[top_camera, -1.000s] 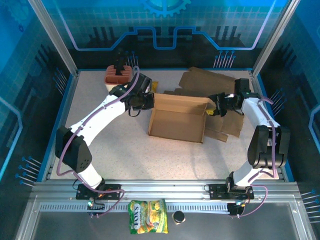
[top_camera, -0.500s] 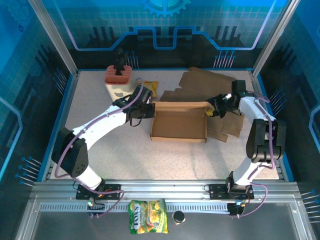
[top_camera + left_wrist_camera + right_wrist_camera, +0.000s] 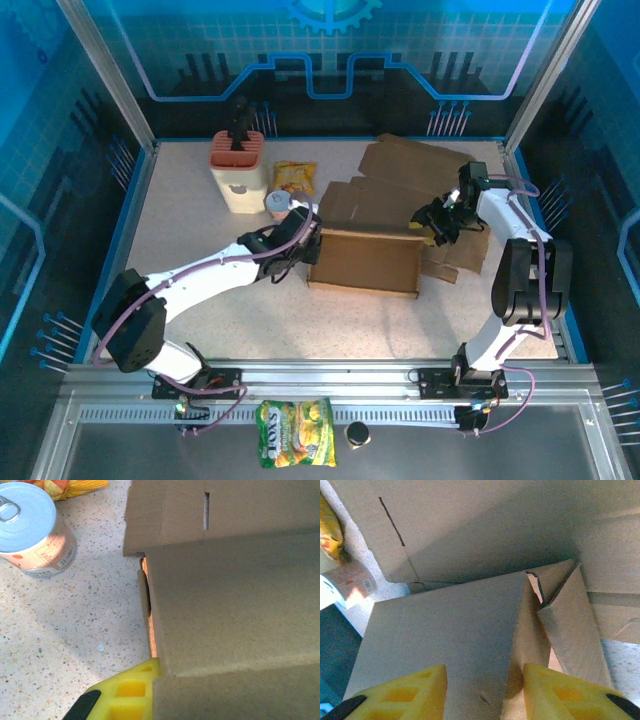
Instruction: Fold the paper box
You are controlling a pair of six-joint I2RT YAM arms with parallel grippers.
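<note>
One box lies in the middle of the table. Its long axis runs from left to right, across both arms. Its open side is turned up toward the top camera, and a wide flap reaches from the far edge toward the back.

The left gripper is at the left end of the box, closed on the thin side wall. In the left wrist view one yellow finger shows outside this wall, and cardboard hides the other. The right gripper is at the right end. Its fingers stand apart with a folded corner of the box between them; we cannot tell whether they press on it.

A can stands near the left corner of the flap, not touching it. Behind it lies a yellow bag, with a cream tub to its left. Flat sheets lie behind and to the right of the box.

The box is matte brown cardboard with a narrow slit. The table is pale and speckled. The can has a metal lid with a pull ring.
</note>
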